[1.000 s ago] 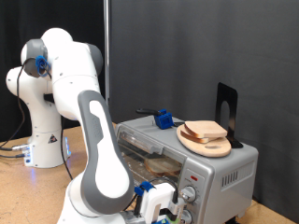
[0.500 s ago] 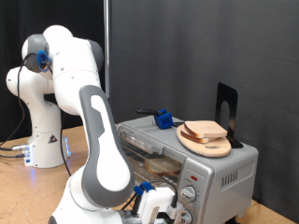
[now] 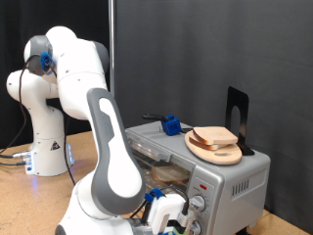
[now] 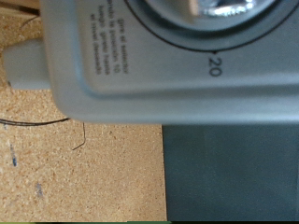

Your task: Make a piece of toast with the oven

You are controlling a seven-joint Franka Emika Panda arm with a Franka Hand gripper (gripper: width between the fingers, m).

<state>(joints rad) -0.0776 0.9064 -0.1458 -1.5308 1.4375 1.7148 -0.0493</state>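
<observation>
The silver-grey oven [image 3: 230, 186] stands at the exterior view's right with its glass door shut. Two slices of toast [image 3: 216, 135] lie stacked on a round wooden plate [image 3: 227, 154] on top of the oven. My gripper [image 3: 174, 220] is low at the oven's front, right by the two round knobs [image 3: 199, 204], partly cut off by the exterior view's bottom edge. The wrist view shows the oven's grey front panel [image 4: 140, 75] in its upper part, with a knob's shiny edge [image 4: 210, 9] and a dial mark "20". My fingers do not show there.
A blue object [image 3: 172, 124] sits on the oven's top towards the back. A black stand [image 3: 238, 113] rises behind the plate. The oven rests on a wooden table [image 3: 29, 201], with the arm's white base [image 3: 44, 147] at the exterior view's left and a dark curtain behind.
My forearm has swung slightly to the exterior view's right and the gripper has edged closer to the knobs. The toast and plate have not moved.
</observation>
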